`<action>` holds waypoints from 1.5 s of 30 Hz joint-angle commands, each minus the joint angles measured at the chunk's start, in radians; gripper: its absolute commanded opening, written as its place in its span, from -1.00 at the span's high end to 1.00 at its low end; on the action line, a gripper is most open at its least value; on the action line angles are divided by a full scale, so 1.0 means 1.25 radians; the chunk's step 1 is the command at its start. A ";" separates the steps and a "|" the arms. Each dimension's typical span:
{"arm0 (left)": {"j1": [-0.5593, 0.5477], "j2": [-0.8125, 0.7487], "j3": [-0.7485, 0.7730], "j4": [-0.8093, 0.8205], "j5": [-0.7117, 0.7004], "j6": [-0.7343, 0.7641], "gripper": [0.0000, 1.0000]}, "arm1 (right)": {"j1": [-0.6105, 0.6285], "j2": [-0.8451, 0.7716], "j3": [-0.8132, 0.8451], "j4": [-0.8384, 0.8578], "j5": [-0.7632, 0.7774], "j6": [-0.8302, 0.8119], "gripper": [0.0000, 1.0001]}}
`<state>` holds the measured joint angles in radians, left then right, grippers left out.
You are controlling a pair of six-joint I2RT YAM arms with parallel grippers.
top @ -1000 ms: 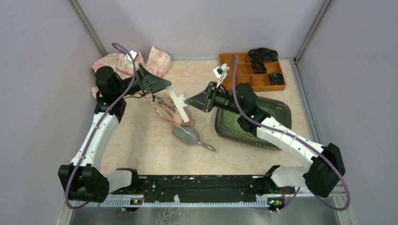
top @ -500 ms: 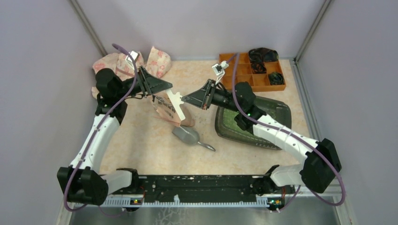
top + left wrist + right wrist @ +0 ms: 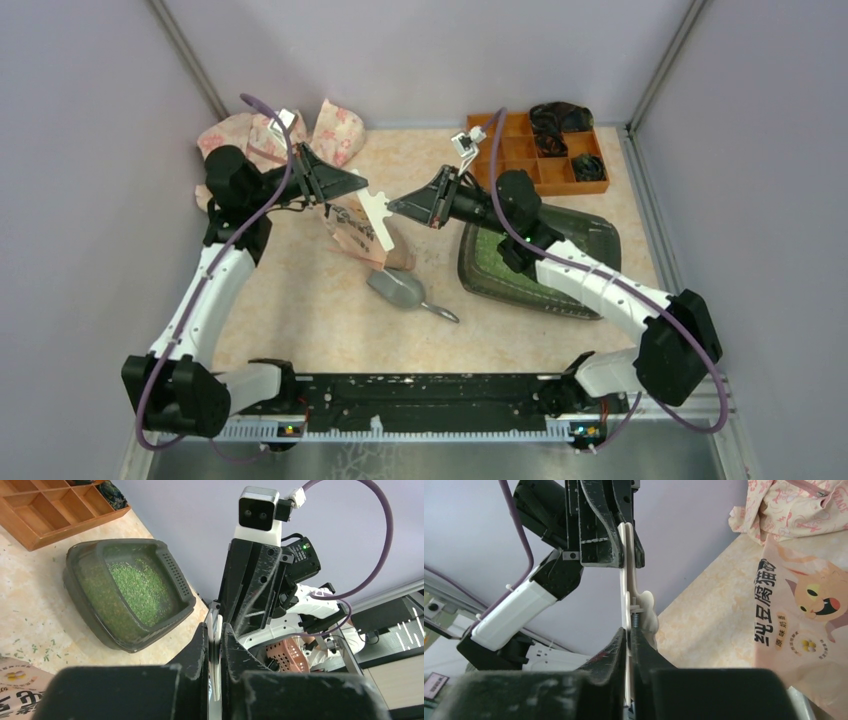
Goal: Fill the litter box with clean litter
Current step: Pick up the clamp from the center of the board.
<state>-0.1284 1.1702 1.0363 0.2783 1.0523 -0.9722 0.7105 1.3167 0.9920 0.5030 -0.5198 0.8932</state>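
Left wrist, litter box (image 3: pixel 175 575) holding clean litter (image 3: pixel 132 587), orange organiser (image 3: pixel 75 529) near

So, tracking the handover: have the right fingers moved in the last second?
Yes: the right fingers edged toward the back wall, away from the scoop.

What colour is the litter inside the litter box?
The litter is light green, clearest in the left wrist view.

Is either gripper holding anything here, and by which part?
Both grippers hold one cream plastic bag clip. The left gripper is clamped on its far end, and the right gripper grips it just beside the spring hinge.
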 commanded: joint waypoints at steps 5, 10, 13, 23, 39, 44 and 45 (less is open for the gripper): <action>-0.002 0.022 0.031 0.000 0.022 0.004 0.94 | -0.032 -0.007 0.078 0.008 -0.076 -0.026 0.25; -0.003 0.034 0.031 0.052 0.048 -0.039 0.95 | -0.062 -0.011 0.087 -0.042 -0.112 -0.048 0.11; -0.003 0.039 0.030 0.091 0.061 -0.071 0.95 | -0.067 -0.004 0.094 -0.057 -0.128 -0.053 0.08; -0.004 0.051 0.014 0.171 0.085 -0.138 0.95 | -0.066 0.046 0.098 0.031 -0.191 0.011 0.06; -0.011 0.070 -0.001 0.182 0.095 -0.134 0.98 | -0.065 0.068 0.111 0.074 -0.219 0.046 0.08; -0.014 0.072 -0.005 0.182 0.093 -0.131 0.99 | -0.063 0.073 0.111 0.076 -0.223 0.047 0.13; -0.014 0.073 -0.006 0.181 0.092 -0.129 0.99 | -0.062 0.073 0.111 0.076 -0.224 0.047 0.13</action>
<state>-0.1379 1.2583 1.0370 0.4648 1.1538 -1.1481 0.6315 1.4021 1.0702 0.5354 -0.7849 0.9478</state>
